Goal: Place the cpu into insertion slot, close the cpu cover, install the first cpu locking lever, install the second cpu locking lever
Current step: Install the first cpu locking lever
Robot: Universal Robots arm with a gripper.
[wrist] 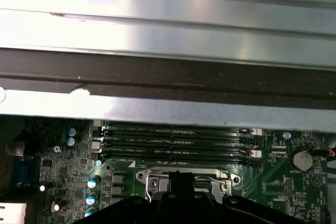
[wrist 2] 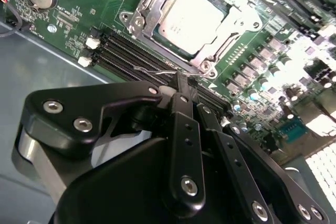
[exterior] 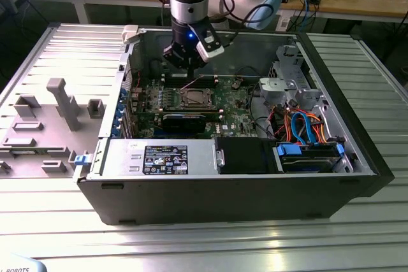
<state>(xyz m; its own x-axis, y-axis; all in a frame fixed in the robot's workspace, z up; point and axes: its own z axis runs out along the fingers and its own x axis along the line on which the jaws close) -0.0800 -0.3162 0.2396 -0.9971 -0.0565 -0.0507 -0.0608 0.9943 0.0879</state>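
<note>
1. The ribbed metal table carries an open black computer case, laid on its side so the green motherboard faces up for access from above.
2. The black end effector hangs over the board beside the memory slots, its fingers pressed together on a thin wire locking lever.
3. The cpu cover, a shiny steel frame, lies closed around the cpu, whose matte silver-grey top sits flat in the insertion slot.

Silver cpu seated under closed cpu cover
</note>
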